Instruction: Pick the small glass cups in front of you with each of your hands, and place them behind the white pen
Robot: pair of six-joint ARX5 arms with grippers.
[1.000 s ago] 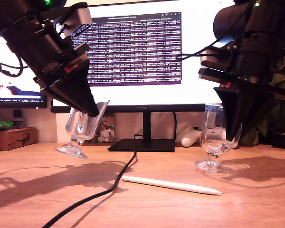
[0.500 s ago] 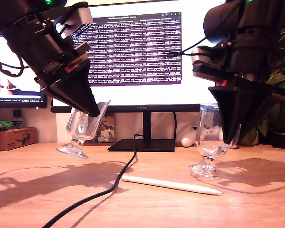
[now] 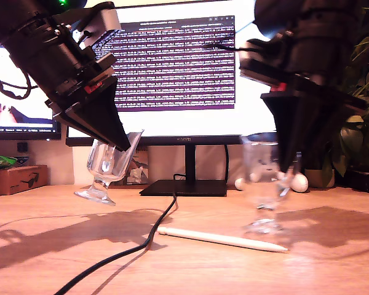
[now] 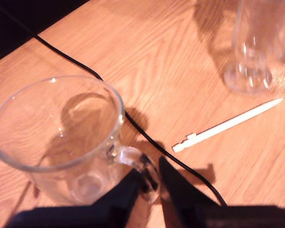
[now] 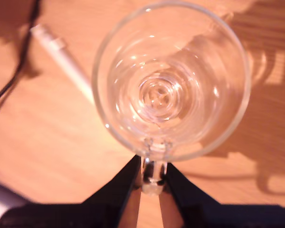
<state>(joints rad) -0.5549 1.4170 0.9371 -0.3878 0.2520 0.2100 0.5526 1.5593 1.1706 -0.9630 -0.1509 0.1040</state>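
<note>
Holding a clear glass footed cup with a loop handle (image 3: 107,166) (image 4: 57,137), my first gripper (image 3: 120,144) (image 4: 149,175) has its two dark, pointed fingers closed on that handle. This first cup hangs tilted, with its round base clear of the light wooden table (image 3: 190,270) and a shadow under it. It sits behind the slim white pen (image 3: 221,238) (image 4: 228,124) (image 5: 66,61), past the pen's blunt end, toward the exterior view's left.

The pen lies flat on the table with its tapered tip pointing to the exterior view's right. A thin black cable (image 3: 154,230) (image 4: 133,121) runs across the wood just beside the pen's blunt end, passing between the pen and the first cup.

My second gripper (image 3: 287,166) (image 5: 153,178) pinches the handle of a matching clear glass footed cup (image 3: 264,184) (image 4: 254,47) (image 5: 171,85), its fingers pressed against the loop from both sides. This second cup stands upright just behind the pen's tapered end. It is blurred in the exterior view, with its base low over the wood, and I cannot tell whether the base touches the table. The second wrist view looks straight down into its round bowl, with the pen slanting away beside it.

Well behind the pen stands a dark-framed computer monitor (image 3: 172,61) filled with lines of text.
</note>
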